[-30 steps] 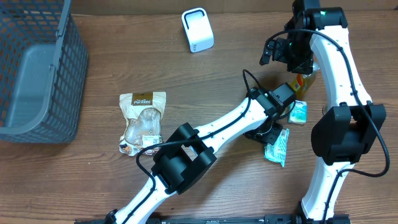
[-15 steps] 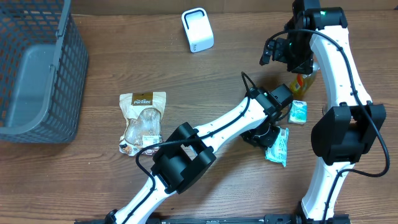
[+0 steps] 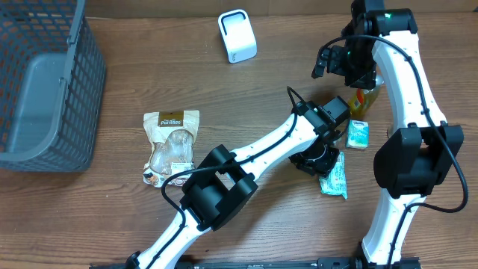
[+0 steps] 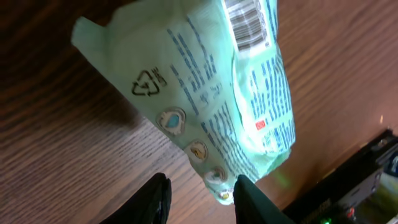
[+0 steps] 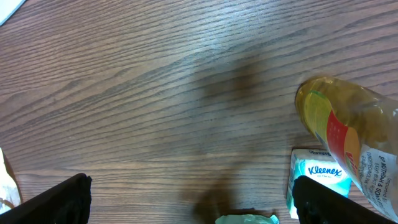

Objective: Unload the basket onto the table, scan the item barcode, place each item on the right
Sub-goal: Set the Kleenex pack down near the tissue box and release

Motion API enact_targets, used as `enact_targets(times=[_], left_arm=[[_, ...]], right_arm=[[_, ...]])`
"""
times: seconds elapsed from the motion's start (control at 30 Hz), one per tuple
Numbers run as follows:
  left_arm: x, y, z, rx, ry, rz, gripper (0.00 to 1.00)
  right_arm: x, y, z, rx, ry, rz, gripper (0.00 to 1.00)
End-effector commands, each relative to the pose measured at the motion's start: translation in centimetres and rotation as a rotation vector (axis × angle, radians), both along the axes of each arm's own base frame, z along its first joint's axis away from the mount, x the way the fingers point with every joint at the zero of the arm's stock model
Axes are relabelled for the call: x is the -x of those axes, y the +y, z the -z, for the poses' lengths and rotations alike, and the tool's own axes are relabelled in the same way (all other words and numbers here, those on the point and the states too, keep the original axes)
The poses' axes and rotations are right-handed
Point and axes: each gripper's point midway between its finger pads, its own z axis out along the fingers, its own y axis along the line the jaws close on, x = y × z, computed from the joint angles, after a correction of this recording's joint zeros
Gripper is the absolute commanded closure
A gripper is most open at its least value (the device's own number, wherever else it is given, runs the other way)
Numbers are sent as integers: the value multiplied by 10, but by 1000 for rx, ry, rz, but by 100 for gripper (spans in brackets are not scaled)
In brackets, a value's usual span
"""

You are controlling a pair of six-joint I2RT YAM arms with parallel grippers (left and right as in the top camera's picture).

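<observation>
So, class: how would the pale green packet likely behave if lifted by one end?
The green packet looks like soft, creased film, so it would probably sag. Its glossy wrap may slip. Lying flat on the table, it is unlikely to roll.

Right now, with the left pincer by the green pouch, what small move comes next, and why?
Probably ease the left pincer forward over the green pouch's near end, then close. Its fingers stand apart, with only the pouch's tip between them and nothing gripped. The barcode faces up, but far from the white scanner.
</observation>
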Motion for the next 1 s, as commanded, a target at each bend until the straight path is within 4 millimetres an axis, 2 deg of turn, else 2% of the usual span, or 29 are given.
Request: enact_targets(times=[0.0, 0.1, 0.23, 0.27, 0.4, 0.63, 0.7, 0.73, 0.77, 0.83, 0.87, 0.9, 0.97], left_arm=[[9, -2, 21, -57, 26, -41, 64], [12, -5, 31, -60, 29, -33, 69], [12, -7, 36, -61, 30, -37, 93], [10, -7, 36, -57, 27, -38, 96], [-5, -14, 34, -15, 1, -72, 96], [-42, -22, 26, 73, 5, -218, 96], [-46, -25, 23, 108, 20, -226, 96], [-46, -27, 21, 121, 32, -224, 94], [-45, -27, 20, 129, 42, -223, 88], [-42, -30, 16, 161, 61, -194, 66], [-40, -32, 14, 181, 70, -174, 58], [-37, -34, 11, 204, 84, -151, 52], [-34, -35, 4, 232, 112, -136, 50]], right_arm=[[-5, 1, -15, -7, -47, -9, 0], [-5, 1, -15, -7, -47, -9, 0], [-5, 1, -15, -7, -47, -9, 0], [-5, 1, -15, -7, -47, -9, 0], [-5, 1, -15, -7, -47, -9, 0], [-5, 1, -15, -7, -47, -9, 0], [-5, 1, -15, -7, -47, -9, 0], [-5, 1, -15, -7, -47, -9, 0], [-5, 1, -15, -7, -47, -9, 0], [-5, 1, -15, -7, -47, -9, 0], [-5, 1, -15, -7, -47, -9, 0], [-5, 1, -15, -7, -47, -9, 0], [-5, 1, -15, -7, -47, -9, 0]])
